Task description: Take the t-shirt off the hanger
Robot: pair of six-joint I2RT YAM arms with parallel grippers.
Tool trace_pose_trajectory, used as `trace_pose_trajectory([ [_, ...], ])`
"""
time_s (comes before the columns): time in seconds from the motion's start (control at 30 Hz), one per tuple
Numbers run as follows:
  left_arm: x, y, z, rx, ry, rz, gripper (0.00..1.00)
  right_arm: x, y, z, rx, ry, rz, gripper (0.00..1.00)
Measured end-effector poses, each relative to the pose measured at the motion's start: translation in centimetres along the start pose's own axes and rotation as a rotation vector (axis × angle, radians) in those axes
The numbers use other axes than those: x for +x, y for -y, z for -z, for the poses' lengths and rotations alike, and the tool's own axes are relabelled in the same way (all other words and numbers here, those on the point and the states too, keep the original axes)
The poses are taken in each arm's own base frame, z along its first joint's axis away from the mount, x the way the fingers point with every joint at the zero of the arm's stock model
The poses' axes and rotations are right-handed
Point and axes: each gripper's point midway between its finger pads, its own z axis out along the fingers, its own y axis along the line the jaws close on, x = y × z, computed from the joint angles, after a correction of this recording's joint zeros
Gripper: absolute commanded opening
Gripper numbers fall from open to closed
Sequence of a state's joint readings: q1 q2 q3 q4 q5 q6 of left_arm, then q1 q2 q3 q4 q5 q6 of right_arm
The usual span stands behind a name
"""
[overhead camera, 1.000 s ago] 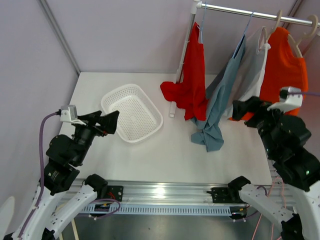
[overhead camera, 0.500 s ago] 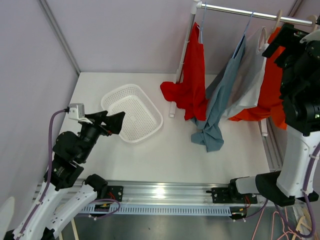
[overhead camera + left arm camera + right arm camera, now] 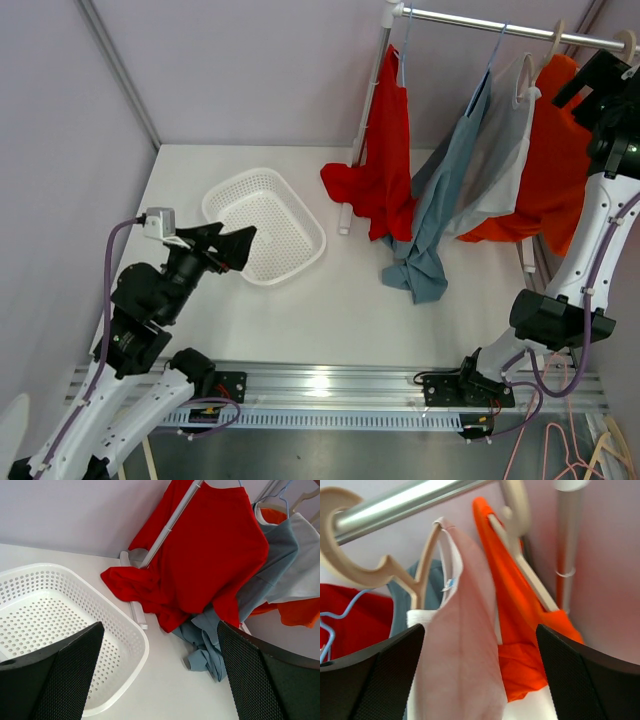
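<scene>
On the far-right rail (image 3: 500, 28): four shirts hang in a row, from left to right a red shirt (image 3: 390, 130), a blue shirt (image 3: 440, 200), a white shirt (image 3: 500, 150) and an orange shirt (image 3: 560, 170). The red and blue ones trail down onto the surface (image 3: 340, 300).
Task's shirt: which of the four is meant cannot be told for sure. Judging by the right arm's aim, it is the white or the orange one at the rail's right end.
Hangers: the white shirt sits on a wooden hanger (image 3: 395, 567) hooked over the rail, and the orange one on another just to its right.
Right pincer (image 3: 479, 635): raised to rail height at the far right, fingers spread, pinching nothing. The white shirt's collar lies straight ahead, with the orange shirt beside it.
Left pincer (image 3: 160, 630): held high at the left, spread and empty, pointing over the basket (image 3: 265, 225) toward the red shirt.
Done: nothing, as far as can be seen. Every shirt is on its hanger and the basket holds no cloth.
Left: close on a shirt or its hanger, slip the cloth off the hanger's shoulders, then lower it, probably into the basket.
</scene>
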State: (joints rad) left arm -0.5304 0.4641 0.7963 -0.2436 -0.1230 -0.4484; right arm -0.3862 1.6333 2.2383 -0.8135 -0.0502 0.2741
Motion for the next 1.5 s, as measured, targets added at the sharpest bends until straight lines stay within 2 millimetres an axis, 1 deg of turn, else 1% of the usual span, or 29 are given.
trace_pose_trajectory([
  [0.13,1.1,-0.3,-0.2,0.000,-0.019,0.004,0.99,-0.2,-0.7,-0.7,-0.046,0.014,0.031,0.92],
  [0.3,1.9,-0.4,-0.8,0.002,-0.040,0.003,1.00,-1.3,-0.1,-1.4,-0.020,0.067,0.090,0.93],
  [0.4,2.5,-0.5,-1.5,-0.004,-0.061,0.000,0.99,-1.4,1.1,-2.2,0.032,0.087,0.125,0.93],
  [0.53,3.3,-0.8,-2.0,-0.015,-0.085,-0.003,0.99,-1.0,3.0,-3.3,0.111,0.087,0.171,0.93],
  [0.57,3.4,-0.8,-2.1,-0.015,-0.087,-0.004,1.00,-0.9,3.5,-3.6,0.128,0.087,0.181,0.92],
  [0.63,3.5,-0.8,-2.2,-0.010,-0.085,-0.004,1.00,-0.8,4.2,-4.4,0.149,0.086,0.196,0.86],
  [0.7,3.5,-0.6,-2.4,0.000,-0.084,-0.005,0.99,-0.7,5.1,-5.2,0.165,0.086,0.202,0.80],
  [0.87,4.1,0.2,-3.5,0.037,-0.121,-0.021,1.00,-0.1,7.3,-7.8,0.181,0.071,0.209,0.80],
  [0.93,4.3,0.7,-4.0,0.052,-0.142,-0.027,0.99,0.2,7.6,-8.7,0.175,0.072,0.209,0.80],
  [1.0,4.6,1.1,-4.4,0.068,-0.156,-0.038,1.00,0.4,7.5,-9.5,0.152,0.072,0.209,0.81],
  [1.07,5.0,1.9,-4.4,0.091,-0.165,-0.048,1.00,0.4,7.2,-10.1,0.125,0.078,0.209,0.82],
  [1.17,4.6,2.9,-4.3,0.121,-0.143,-0.062,0.99,0.6,6.6,-10.7,0.083,0.076,0.210,0.82],
  [1.3,4.0,3.2,-4.4,0.122,-0.116,-0.075,1.00,0.2,5.5,-10.5,0.029,0.081,0.211,0.80],
  [1.4,4.2,3.1,-4.7,0.114,-0.116,-0.084,1.00,-0.5,4.8,-10.1,-0.006,0.093,0.212,0.80],
  [1.43,4.3,3.1,-4.8,0.115,-0.118,-0.087,1.00,-0.7,4.6,-9.9,-0.014,0.098,0.212,0.79],
  [1.47,4.4,3.2,-4.8,0.117,-0.121,-0.091,1.00,-1.0,4.5,-9.8,-0.021,0.103,0.212,0.75],
  [1.5,4.6,3.2,-4.9,0.118,-0.127,-0.093,1.00,-1.1,4.4,-9.7,-0.026,0.105,0.213,0.73],
])
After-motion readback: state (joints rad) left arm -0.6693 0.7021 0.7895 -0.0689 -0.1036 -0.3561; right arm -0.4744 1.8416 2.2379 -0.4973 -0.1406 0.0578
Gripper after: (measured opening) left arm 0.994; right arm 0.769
